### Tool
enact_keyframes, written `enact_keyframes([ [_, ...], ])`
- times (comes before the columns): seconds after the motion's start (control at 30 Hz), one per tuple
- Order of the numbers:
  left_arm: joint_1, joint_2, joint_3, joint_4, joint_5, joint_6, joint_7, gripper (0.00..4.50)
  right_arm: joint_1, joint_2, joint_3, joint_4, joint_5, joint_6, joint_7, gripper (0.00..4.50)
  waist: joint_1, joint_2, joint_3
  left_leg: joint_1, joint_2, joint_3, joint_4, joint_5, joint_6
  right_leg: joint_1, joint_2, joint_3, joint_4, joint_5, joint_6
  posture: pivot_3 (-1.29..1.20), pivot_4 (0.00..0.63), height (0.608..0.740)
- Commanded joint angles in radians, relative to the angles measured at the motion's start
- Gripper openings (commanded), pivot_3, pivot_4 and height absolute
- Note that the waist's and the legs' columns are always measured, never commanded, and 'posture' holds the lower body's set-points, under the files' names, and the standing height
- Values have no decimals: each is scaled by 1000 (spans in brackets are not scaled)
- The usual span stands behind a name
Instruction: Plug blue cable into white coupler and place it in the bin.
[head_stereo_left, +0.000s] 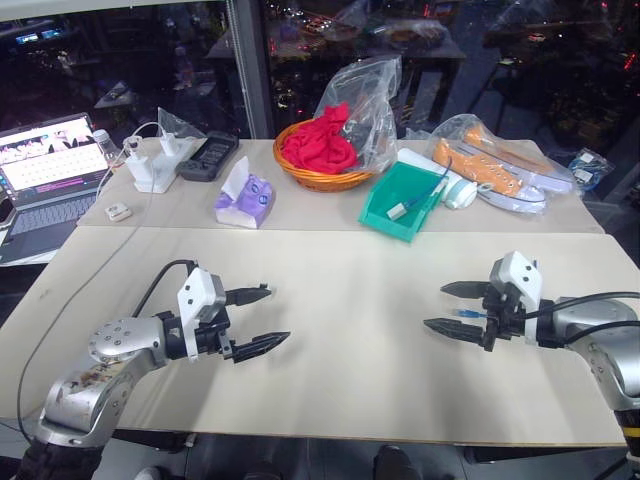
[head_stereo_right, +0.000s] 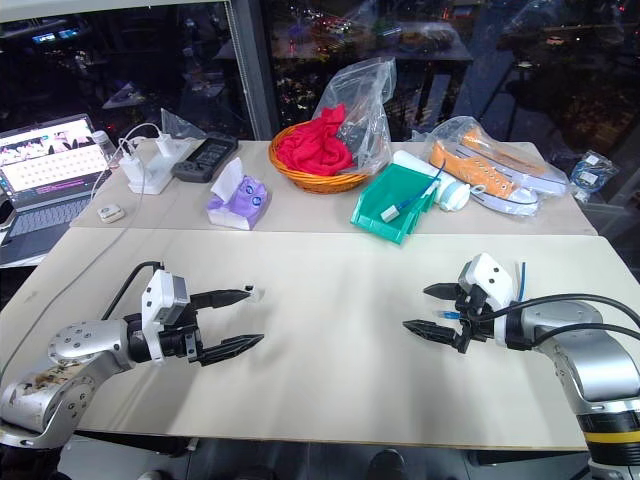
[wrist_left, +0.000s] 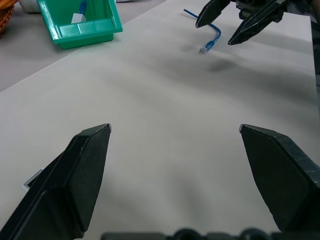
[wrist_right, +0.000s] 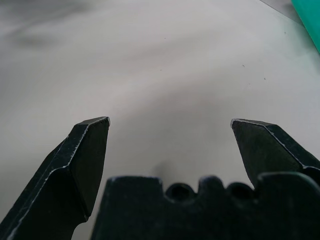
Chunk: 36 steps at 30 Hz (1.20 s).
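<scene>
A: Head view?
B: Left gripper (head_stereo_left: 262, 318) and right gripper (head_stereo_left: 448, 308) both spread wide, empty, above the table (head_stereo_left: 340, 290). Bin (head_stereo_left: 385, 212) at the far side holds a white coupler (head_stereo_left: 397, 211).
A: Left wrist view?
B: A blue cable (wrist_left: 211, 40) lies beneath the right gripper.

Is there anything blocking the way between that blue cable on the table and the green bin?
Nothing visible. The blue cable lies by the right arm's open jaws, and only bare table separates it from the bin.
</scene>
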<state>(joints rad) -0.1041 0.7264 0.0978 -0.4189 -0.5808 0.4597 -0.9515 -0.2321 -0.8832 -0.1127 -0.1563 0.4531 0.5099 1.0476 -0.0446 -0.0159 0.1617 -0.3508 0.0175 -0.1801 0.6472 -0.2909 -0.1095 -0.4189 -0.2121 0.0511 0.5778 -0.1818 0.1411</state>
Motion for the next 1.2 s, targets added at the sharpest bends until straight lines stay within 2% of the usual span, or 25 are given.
enact_keyframes([
  [0.03, 5, -11, 0, -42, -4, -15, 12, 4445, -73, -57, 21, 70, -72, -19, 5, 4500, 0, 0, 0, 0, 0, 0, 0, 0, 0, 0, 0, 0, 0, 0, 0, 0, 150, 740],
  [0.13, 32, -28, -8, -83, -10, -1, 39, 4445, -166, -142, 104, 221, -191, -13, 15, 4500, -2, 1, 1, 0, -1, 1, 2, 0, 0, 0, -1, 1, 0, 0, 0, 0, 150, 740],
  [0.27, 67, -39, -13, -113, -11, 2, 61, 4445, -251, -148, 177, 359, -273, -13, 21, 4500, -1, 1, 1, 0, 0, 1, 0, 0, 0, 0, 0, 1, 0, 0, 0, 0, 150, 740],
  [0.63, 90, -35, -4, -138, -21, 9, 87, 4445, -289, -144, 286, 449, -378, -10, 101, 4500, -1, 1, 1, 0, 0, 1, 0, 2, -4, 0, 0, 1, -1, 0, 1, 0, 150, 740],
  [0.7, 93, -35, -3, -140, -22, 9, 90, 4500, -289, -137, 296, 463, -396, -13, 103, 3988, -1, 1, 0, 0, 0, 1, 0, 2, -4, 0, 0, 1, -1, 0, 1, 0, 150, 740],
  [0.73, 94, -35, -4, -141, -23, 9, 91, 4500, -290, -134, 297, 466, -400, -13, 104, 3870, -1, 0, 0, 0, 0, 1, 0, 2, -4, 0, 0, 1, -1, 0, 1, 0, 150, 740],
  [1.1, 89, -36, -7, -135, -20, 6, 99, 4500, -274, -127, 304, 439, -395, -28, 138, 16, 2, -1, 0, 13, 0, 1, 0, -1, 1, 16, 0, 1, -2, -1, 2, 0, 150, 740],
  [1.2, 85, -37, -10, -131, -18, 5, 100, 4500, -260, -124, 300, 411, -387, -33, 154, 5, 2, -1, 0, 13, 0, 1, 0, -1, 1, 16, 0, 1, -2, -1, 3, 0, 150, 740],
])
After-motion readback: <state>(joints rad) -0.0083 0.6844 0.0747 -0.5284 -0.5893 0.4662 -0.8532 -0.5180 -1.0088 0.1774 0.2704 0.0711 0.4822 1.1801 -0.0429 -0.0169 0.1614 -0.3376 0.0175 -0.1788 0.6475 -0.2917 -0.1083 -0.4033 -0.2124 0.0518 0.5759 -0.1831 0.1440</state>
